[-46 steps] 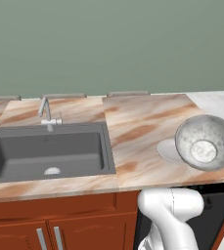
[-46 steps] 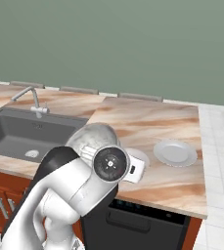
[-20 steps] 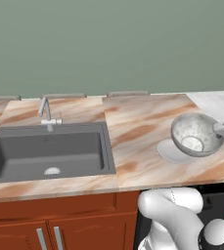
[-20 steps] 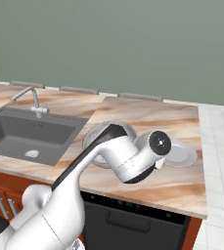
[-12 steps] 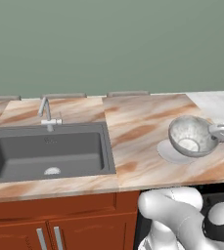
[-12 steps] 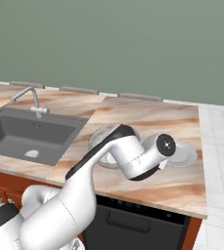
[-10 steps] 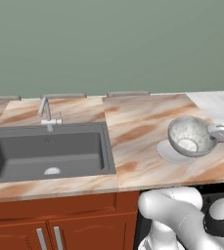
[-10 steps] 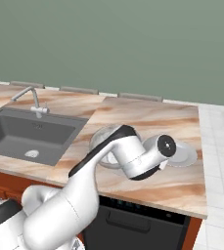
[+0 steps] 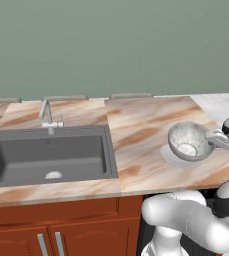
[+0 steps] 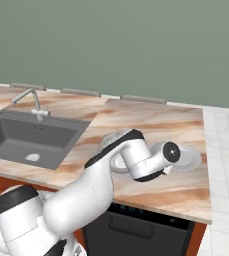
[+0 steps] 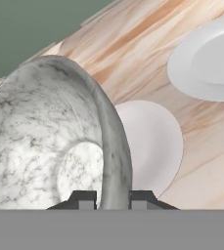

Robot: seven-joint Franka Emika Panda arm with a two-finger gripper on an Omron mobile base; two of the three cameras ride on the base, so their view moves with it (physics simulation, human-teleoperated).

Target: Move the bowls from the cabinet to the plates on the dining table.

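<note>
Hand view, claw (image 11: 111, 197) pinching grey bowl (image 11: 50, 141) rim, plate (image 11: 155, 146) beneath, second plate (image 11: 211, 58) beyond

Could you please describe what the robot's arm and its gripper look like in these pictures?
The arm is glossy white with rounded, tube-like links, black bands at the joints and a round black cap with a pale centre near the wrist. The gripper ends in two small, dark, blocky fingertips.

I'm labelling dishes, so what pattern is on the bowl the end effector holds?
Mottled grey-and-white marbling, inside and out, on the bowl; the hand view shows it best.
</note>
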